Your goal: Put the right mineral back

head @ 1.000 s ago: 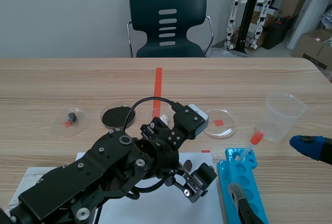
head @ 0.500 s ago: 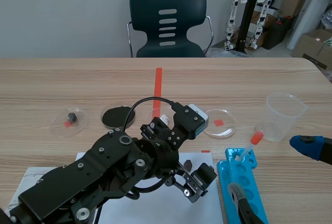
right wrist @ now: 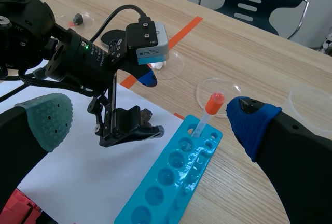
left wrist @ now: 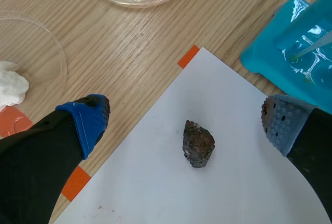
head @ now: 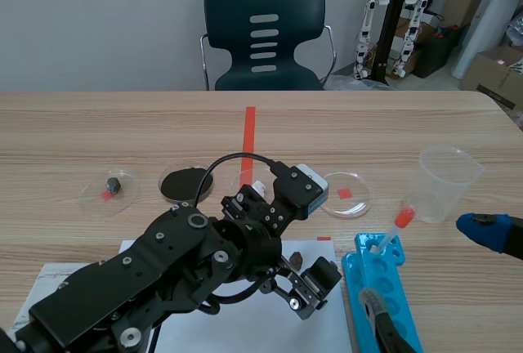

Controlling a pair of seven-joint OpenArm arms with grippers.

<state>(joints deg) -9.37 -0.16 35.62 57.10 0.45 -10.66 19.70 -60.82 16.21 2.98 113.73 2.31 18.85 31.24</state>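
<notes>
Your left gripper (left wrist: 185, 121) wide open astride the mineral (left wrist: 198, 143) on paper (left wrist: 155, 182), plain only wrist-side; right gripper (right wrist: 150, 119) open too.

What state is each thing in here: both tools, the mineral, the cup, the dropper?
Left tool: open, fingers either side of the mineral.
Mineral: lying loose on the white paper, not gripped.
Right tool: open, holding nothing.
Plastic cup: upright, looks empty.
Dropper: propped tilted in the blue well tray.
</notes>
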